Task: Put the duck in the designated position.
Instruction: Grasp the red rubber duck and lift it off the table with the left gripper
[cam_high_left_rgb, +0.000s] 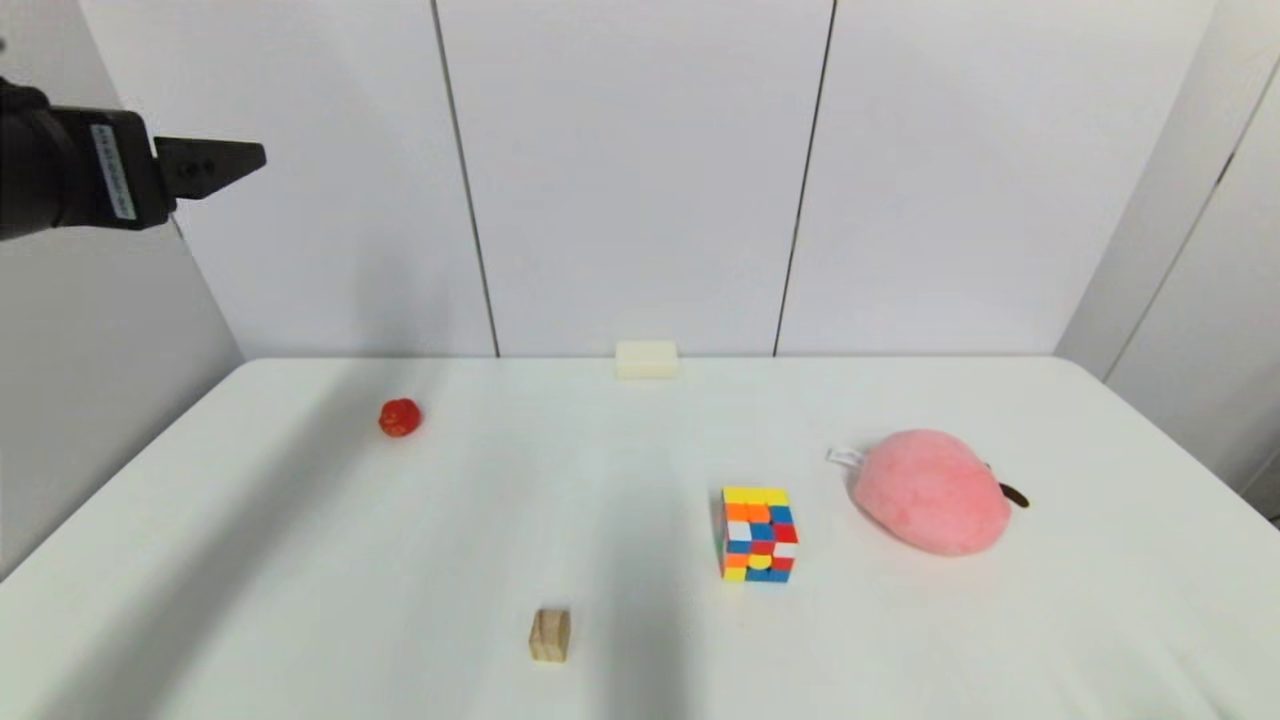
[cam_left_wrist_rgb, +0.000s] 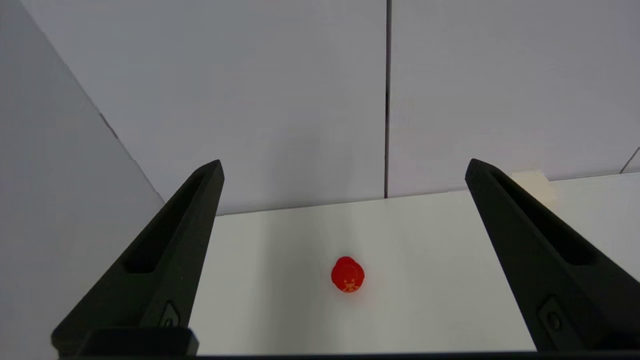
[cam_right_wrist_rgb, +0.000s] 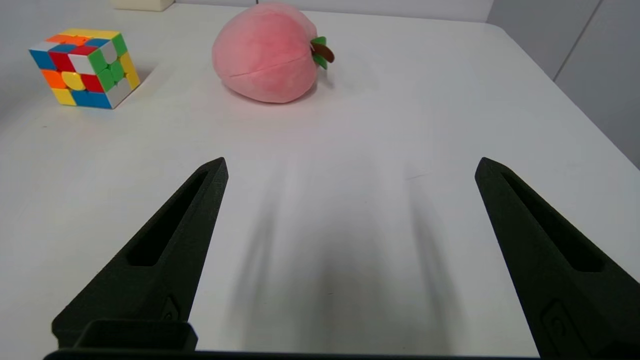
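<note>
- Left wrist view shows the left gripper (cam_left_wrist_rgb: 345, 170) with its fingers (cam_left_wrist_rgb: 170, 260) spread wide and holding nothing; the duck (cam_left_wrist_rgb: 348, 274) sits on the white surface (cam_left_wrist_rgb: 425, 240) beyond the fingertips, roughly centred in the gap between them and well apart from both.
- Head view puts that gripper (cam_high_left_rgb: 225, 165) raised high above the surface, with the duck (cam_high_left_rgb: 399, 417) alone far below it, untouched.
- Right wrist view shows the right gripper (cam_right_wrist_rgb: 350, 167) low over a bare stretch of surface, its fingers (cam_right_wrist_rgb: 165, 255) also spread and empty; the puzzle cube (cam_right_wrist_rgb: 82, 67) and the pink plush (cam_right_wrist_rgb: 267, 57) lie well beyond its fingertips.
- A small wooden block (cam_high_left_rgb: 549, 635) and a cream block (cam_high_left_rgb: 646, 359) also rest on the surface, clear of both sets of fingers.
- Judging by this, the task has barely begun: the duck is not yet grasped, and descent, closing, carrying and release on the bare patch all remain.
- No mark shows where that patch is.
</note>
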